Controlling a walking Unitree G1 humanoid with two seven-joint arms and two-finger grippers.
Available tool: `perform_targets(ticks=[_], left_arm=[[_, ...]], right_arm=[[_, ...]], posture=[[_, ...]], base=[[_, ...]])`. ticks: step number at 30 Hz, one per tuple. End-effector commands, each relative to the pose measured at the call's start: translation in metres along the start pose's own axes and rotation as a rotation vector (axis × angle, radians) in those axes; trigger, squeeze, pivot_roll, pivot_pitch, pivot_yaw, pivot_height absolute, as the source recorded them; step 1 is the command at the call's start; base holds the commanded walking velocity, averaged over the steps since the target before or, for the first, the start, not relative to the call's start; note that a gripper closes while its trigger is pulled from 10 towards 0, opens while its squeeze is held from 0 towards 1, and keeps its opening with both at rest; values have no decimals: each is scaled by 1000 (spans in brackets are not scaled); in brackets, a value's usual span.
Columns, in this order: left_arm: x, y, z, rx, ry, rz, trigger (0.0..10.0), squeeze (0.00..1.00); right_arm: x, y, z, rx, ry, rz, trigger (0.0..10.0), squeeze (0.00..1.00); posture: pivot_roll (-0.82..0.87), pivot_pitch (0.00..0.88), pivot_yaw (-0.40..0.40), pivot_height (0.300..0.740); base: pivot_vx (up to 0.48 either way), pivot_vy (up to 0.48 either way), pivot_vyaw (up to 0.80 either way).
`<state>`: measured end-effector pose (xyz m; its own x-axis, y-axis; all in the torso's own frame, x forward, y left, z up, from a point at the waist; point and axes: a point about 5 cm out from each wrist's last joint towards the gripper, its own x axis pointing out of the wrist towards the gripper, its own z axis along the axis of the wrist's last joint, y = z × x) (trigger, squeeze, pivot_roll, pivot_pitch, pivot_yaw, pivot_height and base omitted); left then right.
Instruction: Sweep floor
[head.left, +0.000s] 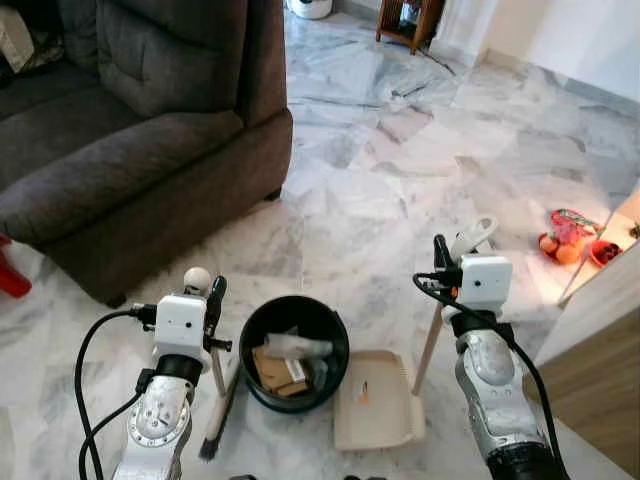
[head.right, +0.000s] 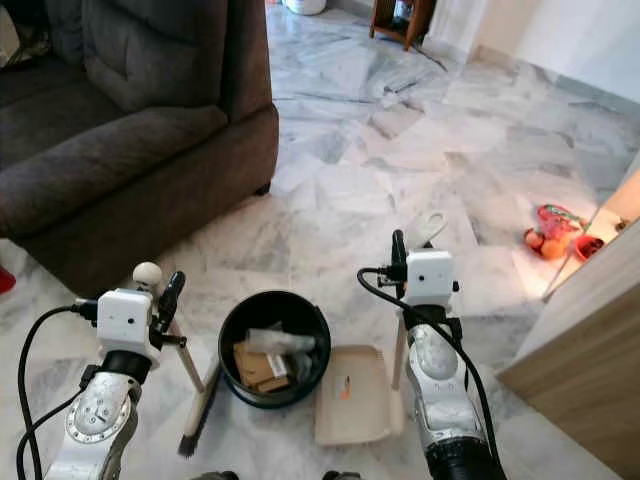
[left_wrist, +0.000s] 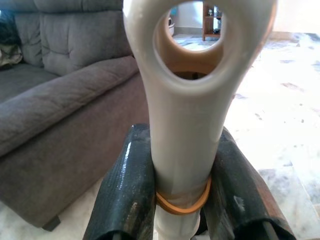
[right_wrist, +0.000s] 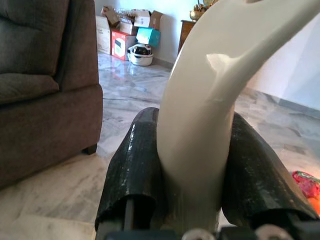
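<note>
My left gripper is shut on the cream broom handle, low on the left. The broom's dark bristle head rests on the marble floor next to the bin. In the left wrist view the handle's shaft sits clamped between the two black fingers. My right gripper is shut on the upright cream dustpan handle. The beige dustpan lies flat on the floor right of the bin, with a small orange scrap in it. The right wrist view shows that handle squeezed between the fingers.
A black bin holding cardboard and paper stands between broom and dustpan. A dark grey sofa fills the left. A wooden cabinet edges the right, with fruit and red items on the floor beyond. Open marble floor lies ahead.
</note>
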<state>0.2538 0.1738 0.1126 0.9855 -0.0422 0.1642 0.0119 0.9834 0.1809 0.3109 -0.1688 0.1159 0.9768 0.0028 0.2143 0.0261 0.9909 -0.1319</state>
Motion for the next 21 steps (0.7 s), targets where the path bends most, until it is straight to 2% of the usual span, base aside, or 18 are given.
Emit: perform_targets(ticks=[1,21], left_arm=[[-1,3,3,3,-23,15,10000,0],[0,3,3,3,-25,16,10000,0]], right_arm=[[1,2,4,35,-26,-2,10000,0],[2,5,3,39,-21,14,10000,0]], posture=[[143,164,-33,740],[143,162,-33,740]], base=[[-266,0,0],[-279,0,0]])
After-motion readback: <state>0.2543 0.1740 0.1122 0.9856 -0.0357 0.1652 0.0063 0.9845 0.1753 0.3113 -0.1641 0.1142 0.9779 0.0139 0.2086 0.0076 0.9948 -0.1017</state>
